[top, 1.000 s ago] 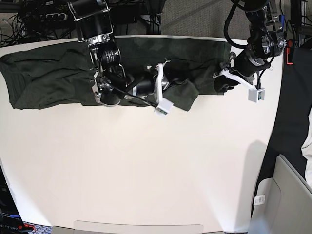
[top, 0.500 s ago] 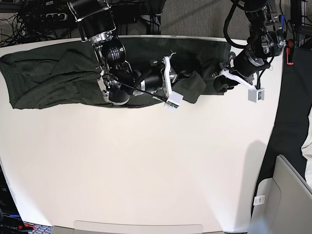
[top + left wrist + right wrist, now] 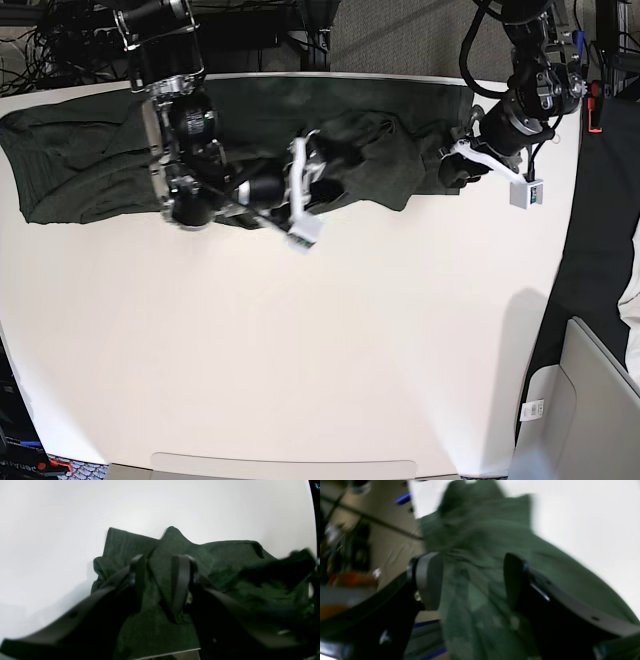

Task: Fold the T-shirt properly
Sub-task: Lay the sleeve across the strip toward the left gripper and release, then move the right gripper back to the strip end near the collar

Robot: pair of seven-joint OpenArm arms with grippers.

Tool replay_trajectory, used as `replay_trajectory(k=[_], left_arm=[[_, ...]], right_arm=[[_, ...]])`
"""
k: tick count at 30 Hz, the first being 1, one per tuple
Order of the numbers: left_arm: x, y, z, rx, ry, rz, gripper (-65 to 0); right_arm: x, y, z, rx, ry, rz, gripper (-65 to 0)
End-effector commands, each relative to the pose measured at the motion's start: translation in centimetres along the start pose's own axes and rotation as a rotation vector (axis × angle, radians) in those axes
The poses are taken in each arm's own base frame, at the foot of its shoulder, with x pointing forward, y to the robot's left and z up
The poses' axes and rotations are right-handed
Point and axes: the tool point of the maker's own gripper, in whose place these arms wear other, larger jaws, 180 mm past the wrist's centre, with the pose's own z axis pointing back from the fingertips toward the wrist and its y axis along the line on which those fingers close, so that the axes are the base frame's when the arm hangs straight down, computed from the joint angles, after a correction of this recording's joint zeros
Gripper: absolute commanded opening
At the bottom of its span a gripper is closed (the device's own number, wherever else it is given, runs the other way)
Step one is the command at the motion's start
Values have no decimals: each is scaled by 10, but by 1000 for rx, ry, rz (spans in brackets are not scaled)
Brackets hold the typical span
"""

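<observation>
Overhead, a white table (image 3: 330, 350) fills most of the base view, with the T-shirt (image 3: 90, 160) stretched in a long dark green band along its far edge. One end of the shirt lies fairly flat near the table's left corner in that view; the other end is bunched into rumpled folds toward the right. Two black arms reach down over the cloth. The right arm (image 3: 185, 140) crosses the shirt's middle, its gripper (image 3: 315, 175) well above the table, over a raised hump of fabric. In the blurred right wrist view the right gripper (image 3: 472, 580) stands released, jaws wide apart, with green cloth seen between and beyond them; whether the pads touch it cannot be told. The left arm (image 3: 530, 90) comes in at the table's far right corner in the base view, and the left gripper (image 3: 455, 165) sits at the shirt's bunched end. In the left wrist view the left gripper (image 3: 160, 585) is part open above the T-shirt (image 3: 225, 562), holding nothing. A small white tag (image 3: 525, 193) hangs from the left wrist, just above the bare tabletop beside the shirt's end.
</observation>
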Motion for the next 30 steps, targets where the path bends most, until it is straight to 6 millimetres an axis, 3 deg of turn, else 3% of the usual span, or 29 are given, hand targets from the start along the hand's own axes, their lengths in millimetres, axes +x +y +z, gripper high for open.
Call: replay_trajectory(k=[1, 9, 17, 19, 25, 30], left_arm=[[9, -2, 3, -8, -28, -13, -468], [3, 0, 4, -3, -10, -11, -443], [-9, 6, 6, 14, 23, -2, -336], [-10, 10, 5, 24, 28, 0, -336], [-12, 47, 4, 143, 47, -21, -334], [-9, 45, 1, 134, 105, -90, -318]], right_arm=[[18, -2, 10, -5, -58, 26, -258], [8, -38, 56, -107, -97, -29, -259], [-8, -49, 101, -229, -78, 14, -259], [-16, -50, 111, -258, -73, 9, -259], [-36, -54, 141, -326, -73, -21, -259], [-44, -61, 175, -373, -114, -63, -259]])
